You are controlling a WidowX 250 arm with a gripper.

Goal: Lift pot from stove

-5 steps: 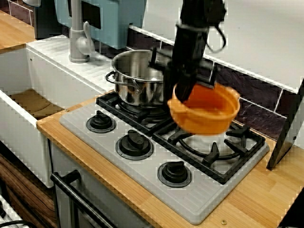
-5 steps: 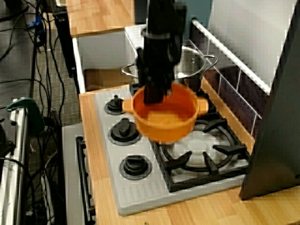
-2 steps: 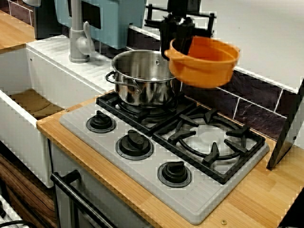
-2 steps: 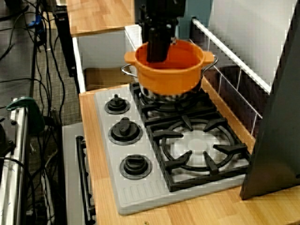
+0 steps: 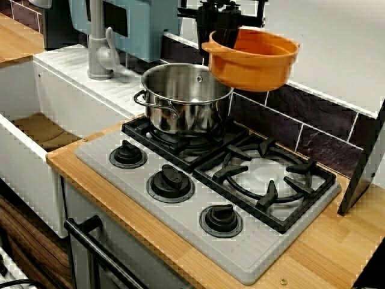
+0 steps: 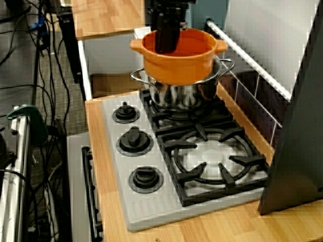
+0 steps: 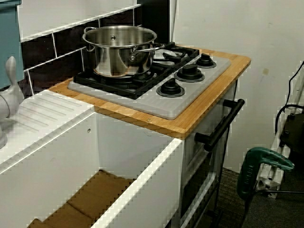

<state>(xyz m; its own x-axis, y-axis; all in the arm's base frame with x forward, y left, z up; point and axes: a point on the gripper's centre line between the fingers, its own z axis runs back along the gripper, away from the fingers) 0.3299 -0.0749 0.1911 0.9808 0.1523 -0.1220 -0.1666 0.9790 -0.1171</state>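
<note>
I see a stainless-steel pot (image 5: 183,99) upright on the back-left grate, a grey faucet (image 5: 99,45) by the white sink basin (image 7: 71,156), a wooden bench (image 5: 325,253), dark wall tiles (image 5: 313,129), a green clamp (image 7: 263,166) beside floor cables (image 6: 30,65)

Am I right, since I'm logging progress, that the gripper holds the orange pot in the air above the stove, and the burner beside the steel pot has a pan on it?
Not quite. The gripper does hold the orange pot above the stove, but the burner beside the steel pot is bare, as the view from the front corner shows.
</note>
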